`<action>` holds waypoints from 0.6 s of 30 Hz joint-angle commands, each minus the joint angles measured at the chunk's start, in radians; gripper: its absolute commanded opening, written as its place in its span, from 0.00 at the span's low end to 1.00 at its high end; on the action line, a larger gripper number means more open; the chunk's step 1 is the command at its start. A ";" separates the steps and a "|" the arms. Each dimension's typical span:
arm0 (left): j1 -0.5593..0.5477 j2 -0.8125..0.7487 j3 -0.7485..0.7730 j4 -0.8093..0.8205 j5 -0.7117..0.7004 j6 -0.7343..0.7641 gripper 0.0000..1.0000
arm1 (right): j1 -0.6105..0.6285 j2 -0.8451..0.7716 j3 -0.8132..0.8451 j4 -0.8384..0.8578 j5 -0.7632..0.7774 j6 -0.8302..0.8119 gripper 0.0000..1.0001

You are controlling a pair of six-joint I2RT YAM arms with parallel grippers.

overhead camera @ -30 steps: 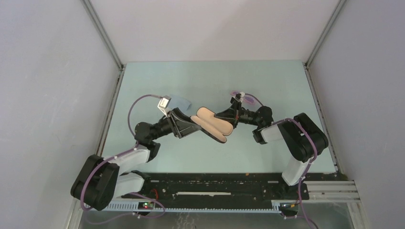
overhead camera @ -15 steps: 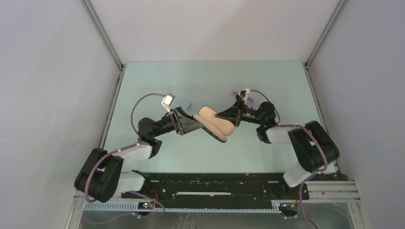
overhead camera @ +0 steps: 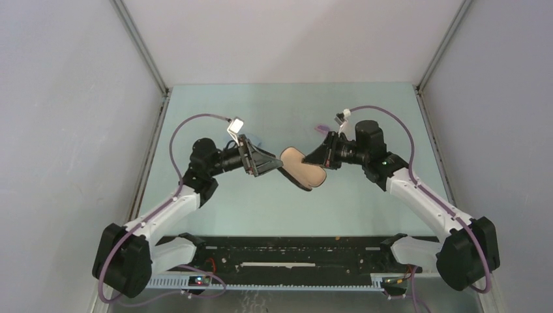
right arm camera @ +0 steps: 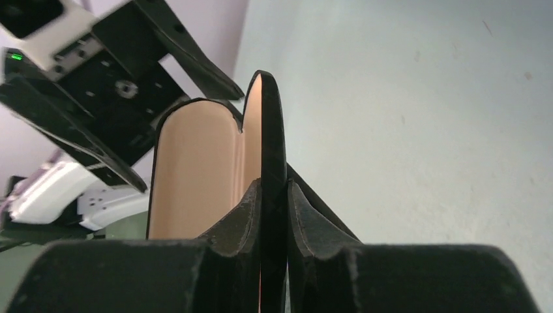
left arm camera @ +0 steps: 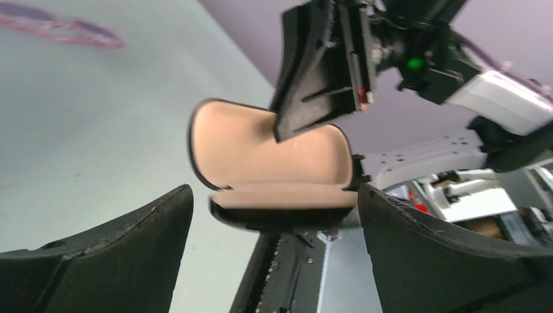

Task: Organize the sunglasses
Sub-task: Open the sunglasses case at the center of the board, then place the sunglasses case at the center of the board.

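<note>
Pinching one black wall of the open case, the right pincer is clenched on it near the middle of the desk, tan lining showing. At the case's 9 o'clock the left pincer gapes, released, its fingers either side of the case without touching. The sunglasses lie on the desk at the case's 1 o'clock. A small label on the right pincer is too blurred to read.

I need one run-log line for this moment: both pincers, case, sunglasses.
left pincer: open, facing case | right pincer: shut on case half | case: open, empty | sunglasses: on table, outside case
</note>
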 commanded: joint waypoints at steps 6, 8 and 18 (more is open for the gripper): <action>-0.002 -0.064 0.104 -0.491 -0.179 0.268 1.00 | 0.046 -0.038 0.029 -0.177 0.156 -0.118 0.00; -0.002 -0.071 0.106 -0.510 -0.192 0.268 1.00 | 0.049 -0.043 0.029 -0.190 0.203 -0.130 0.00; -0.001 -0.115 0.122 -0.628 -0.277 0.271 1.00 | 0.167 -0.017 0.025 -0.224 0.619 -0.276 0.00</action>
